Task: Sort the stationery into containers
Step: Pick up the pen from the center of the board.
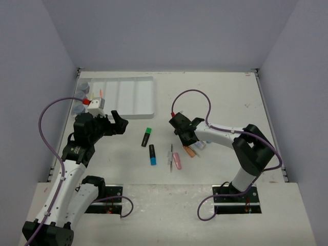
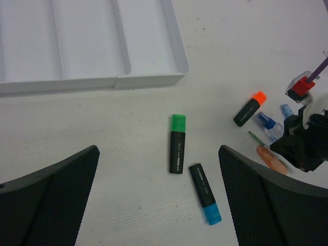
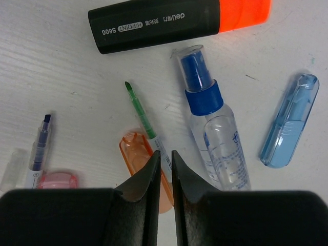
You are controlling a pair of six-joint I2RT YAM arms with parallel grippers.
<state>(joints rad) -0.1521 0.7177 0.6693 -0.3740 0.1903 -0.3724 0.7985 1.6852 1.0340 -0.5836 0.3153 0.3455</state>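
Observation:
The white divided tray (image 1: 136, 95) lies at the back left, and its near rim shows in the left wrist view (image 2: 148, 79). My left gripper (image 1: 115, 123) is open and empty above the table, with the green-capped highlighter (image 2: 177, 143) and the blue-capped highlighter (image 2: 205, 192) below, between its fingers. My right gripper (image 3: 164, 154) is down near the table, shut and empty just above a thin green pen (image 3: 141, 115) that lies over an orange eraser (image 3: 136, 154). Around it lie the glue bottle (image 3: 215, 128), the orange-capped highlighter (image 3: 174, 23) and a blue eraser (image 3: 289, 120).
A purple-tipped pen (image 3: 38, 148) and a pink eraser (image 3: 56, 180) lie left of the right gripper. Grey-blue pots (image 1: 83, 88) stand by the tray's left end, close to the left wall. The left arm's cable loops out over the table's left edge.

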